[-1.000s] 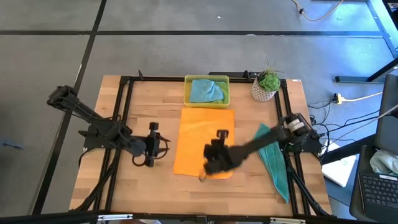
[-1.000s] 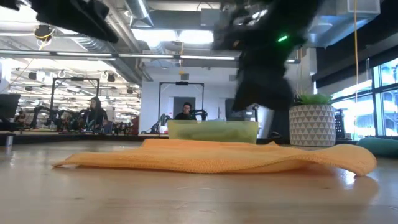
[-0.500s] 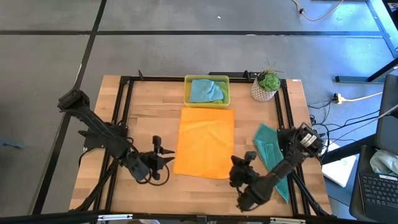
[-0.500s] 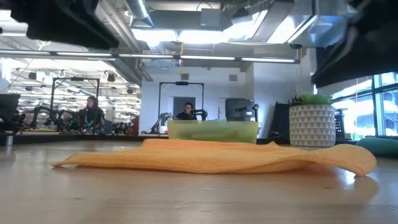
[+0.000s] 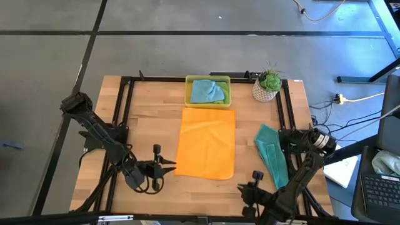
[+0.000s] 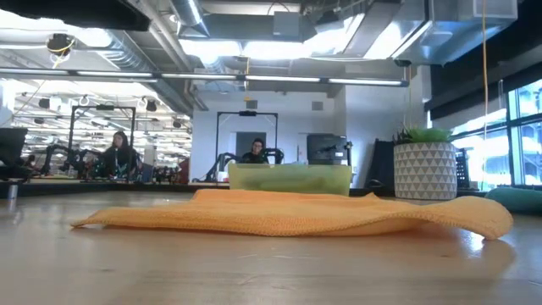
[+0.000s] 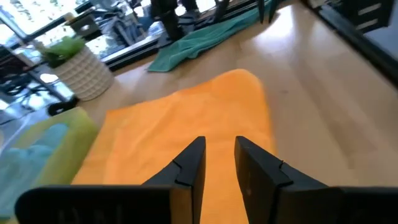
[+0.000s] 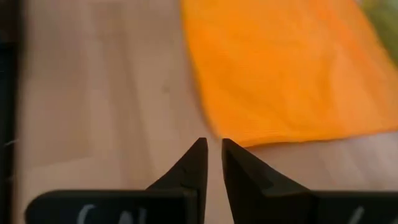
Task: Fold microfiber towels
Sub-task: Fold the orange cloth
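An orange towel [image 5: 206,144] lies flat as a folded rectangle in the middle of the table, also in the low view [image 6: 288,216]. A light blue towel [image 5: 206,90] sits bunched in the yellow tray [image 5: 227,94] behind it. A teal towel [image 5: 272,156] lies as a long strip on the right. My left gripper [image 5: 171,164] stands at the orange towel's near left corner, its fingers [image 7: 186,168] a little apart with nothing between them. My right gripper [image 8: 212,149] is over bare wood beyond the towel's near right corner [image 8: 217,138], fingers slightly apart and holding nothing.
A potted plant [image 5: 267,86] in a white patterned pot stands at the back right, beside the tray. Black rails [image 5: 122,119] frame the table's sides. Bare wood lies left of the orange towel and along the near edge.
My right gripper has swung off the orange towel's near edge toward the table's near right corner and has rolled its wrist. My left gripper has moved toward the near edge and right, down to the towel's near left corner. The towel lies as before.
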